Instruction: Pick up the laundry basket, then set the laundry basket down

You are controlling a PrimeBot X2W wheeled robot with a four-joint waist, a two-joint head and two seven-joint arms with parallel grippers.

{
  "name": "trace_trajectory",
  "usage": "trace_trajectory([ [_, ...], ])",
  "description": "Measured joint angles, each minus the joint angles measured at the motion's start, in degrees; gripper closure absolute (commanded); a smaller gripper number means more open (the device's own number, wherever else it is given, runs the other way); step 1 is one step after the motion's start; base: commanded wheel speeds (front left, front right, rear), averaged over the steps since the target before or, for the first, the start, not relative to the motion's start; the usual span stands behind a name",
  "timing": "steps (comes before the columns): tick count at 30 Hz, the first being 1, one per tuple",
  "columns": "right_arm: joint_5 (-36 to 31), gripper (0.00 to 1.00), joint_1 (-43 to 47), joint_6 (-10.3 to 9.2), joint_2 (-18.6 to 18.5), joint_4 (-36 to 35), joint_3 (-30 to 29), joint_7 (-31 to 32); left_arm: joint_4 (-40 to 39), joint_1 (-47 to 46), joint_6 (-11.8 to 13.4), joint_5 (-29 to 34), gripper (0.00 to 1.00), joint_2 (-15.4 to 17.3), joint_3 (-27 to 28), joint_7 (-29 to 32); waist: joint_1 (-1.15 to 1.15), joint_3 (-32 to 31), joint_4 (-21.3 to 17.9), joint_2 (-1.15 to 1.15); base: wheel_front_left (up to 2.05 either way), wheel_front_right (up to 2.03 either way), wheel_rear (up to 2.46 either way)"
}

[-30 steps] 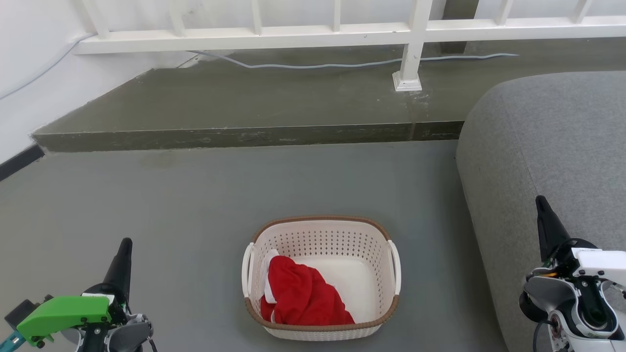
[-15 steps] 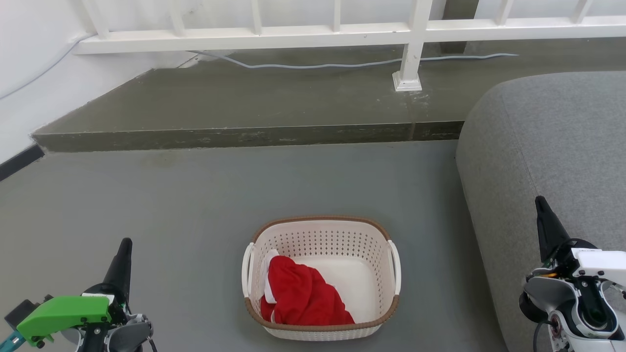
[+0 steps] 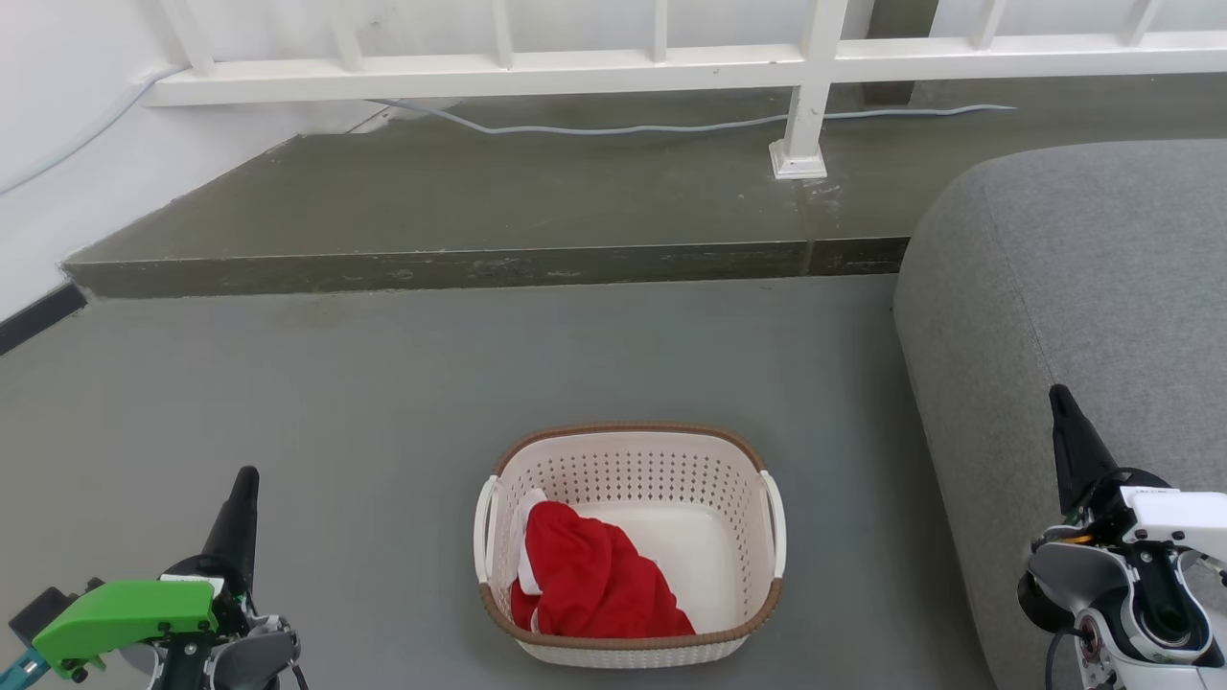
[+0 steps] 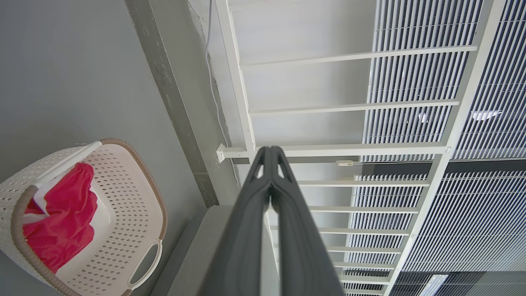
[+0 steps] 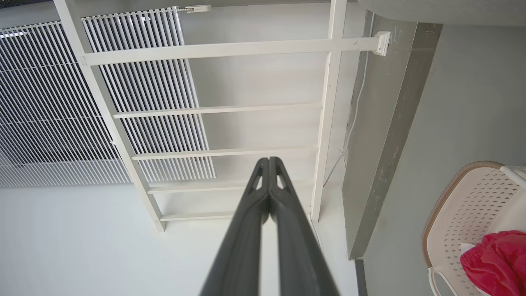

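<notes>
— Where is the laundry basket (image 3: pixel 633 474)?

— Upright on the grey floor (image 3: pixel 383 383), low in the middle of the head view. It lies between the two grippers and touches neither. The grey sofa (image 3: pixel 1102 287) is near it on the right, with a strip of floor between them.

— What is in it?

— One crumpled red cloth (image 3: pixel 594 580), heaped against the left wall and the near rim. A bit of white fabric (image 3: pixel 530 508) shows at its upper left edge; I cannot tell what it is. The right half of the bottom is bare.

— Count things for me.

— One basket with two white handles (image 3: pixel 775 522), one on each side. One red cloth. One sofa. Two grippers.

— And the grippers?

— The left gripper (image 3: pixel 247 476) is at the lower left, over the floor. Its fingers are pressed together with nothing between them. The right gripper (image 3: pixel 1057 393) is at the lower right, in front of the sofa, and is closed the same way, holding nothing.

— Behind the basket?

— One raised step (image 3: pixel 479 201), with a white railing (image 3: pixel 575 69) on it and one grey cable (image 3: pixel 671 126) along it.
</notes>
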Motion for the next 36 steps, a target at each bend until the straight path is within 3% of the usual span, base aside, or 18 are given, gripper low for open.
trace_trajectory([
  [36, 0.0, 1.00, 0.0, 0.08, 0.0, 0.2, -0.2, 0.2, 0.0, 0.0, 0.0, 0.0, 1.00, 0.0, 0.1, 0.5, 0.00, 0.0, 0.0, 0.00, 0.00, 0.00, 0.00],
])
